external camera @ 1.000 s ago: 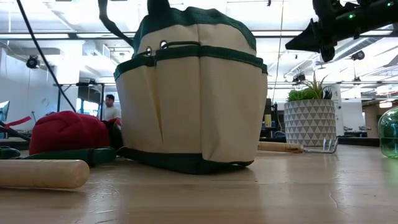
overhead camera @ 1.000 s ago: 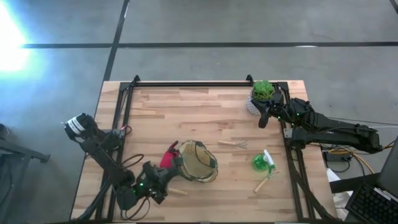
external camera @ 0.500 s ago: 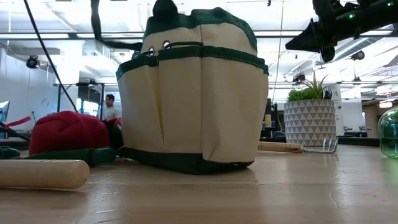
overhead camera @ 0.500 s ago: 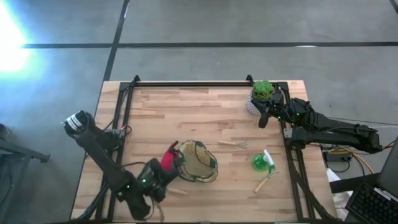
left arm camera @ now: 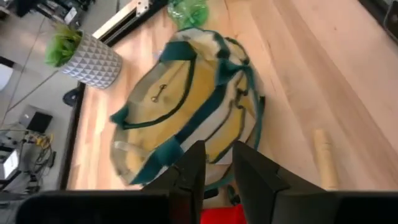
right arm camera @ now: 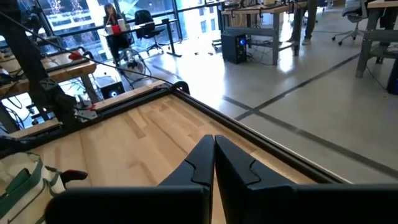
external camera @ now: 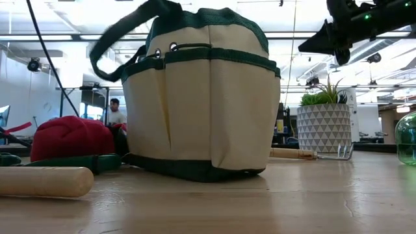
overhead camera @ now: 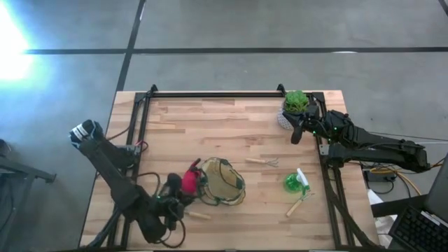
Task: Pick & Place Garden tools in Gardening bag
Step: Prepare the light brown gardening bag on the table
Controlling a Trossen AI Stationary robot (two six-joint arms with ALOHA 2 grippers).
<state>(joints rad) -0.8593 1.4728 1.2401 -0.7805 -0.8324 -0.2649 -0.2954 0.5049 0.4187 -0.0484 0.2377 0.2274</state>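
While the gardening bag (overhead camera: 225, 183) stands upright near the front edge of the surface (overhead camera: 210, 133), taking it as the dial's centre in the high view with twelve toward the far edge, the left claw (overhead camera: 180, 198) sits close at its eight o'clock, aimed at the bag. From the left wrist view the claw (left arm camera: 217, 149) looks down on the bag's open mouth, and whether it grips anything cannot be told. One green handle loop (external camera: 110, 45) hangs out in an arc from the bag's rim.

Crowding that side, a red-and-black piece (overhead camera: 189, 179) lies against the bag at nine o'clock, just beside the left claw. A wooden tool handle (overhead camera: 201, 215) lies at seven o'clock, close to the front edge.

At two o'clock a small fork (overhead camera: 262, 162) lies flat, apart from the bag. At three o'clock stands the round green spray bottle (overhead camera: 293, 183), with a wooden-handled trowel (overhead camera: 295, 206) just beside it toward four.

Far off at one o'clock a potted plant (overhead camera: 294, 105) occupies the far right corner. The right claw (overhead camera: 295, 134) hangs above the surface next to it, fingers pressed together and empty.

Bare wood runs from ten through twelve o'clock up to the black frame rail (overhead camera: 217, 93) at the far edge. Dark rails also border both sides. Little room remains between the bag and the front edge.

In the low view a person (external camera: 116, 112) sits in the room beyond.
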